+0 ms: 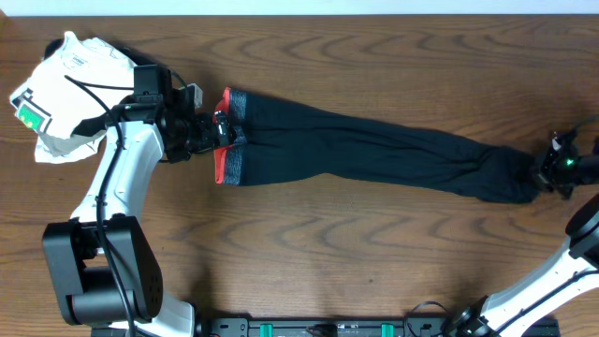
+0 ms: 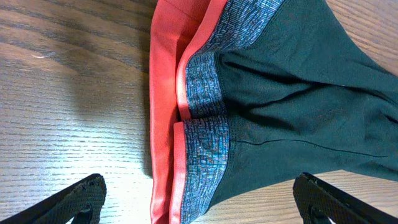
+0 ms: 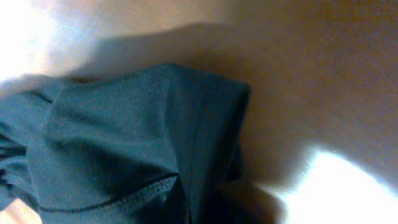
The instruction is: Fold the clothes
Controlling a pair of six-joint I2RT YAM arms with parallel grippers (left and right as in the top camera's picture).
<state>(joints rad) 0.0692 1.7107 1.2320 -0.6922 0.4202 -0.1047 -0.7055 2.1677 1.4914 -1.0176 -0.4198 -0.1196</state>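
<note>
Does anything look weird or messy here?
Yes. The clothes lie stretched into a long, bunched strip across the table, not flat, and the waistband is rumpled by the left gripper. A white garment sits crumpled in the far left corner.

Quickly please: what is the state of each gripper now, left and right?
Left gripper: open, jaws on either side of the waistband of the clothes.
Right gripper: at the far end of the clothes; jaws shut, pinching the cloth.

Clothes (image 1: 374, 154) span middle — table (image 1: 356, 243) front open.
</note>
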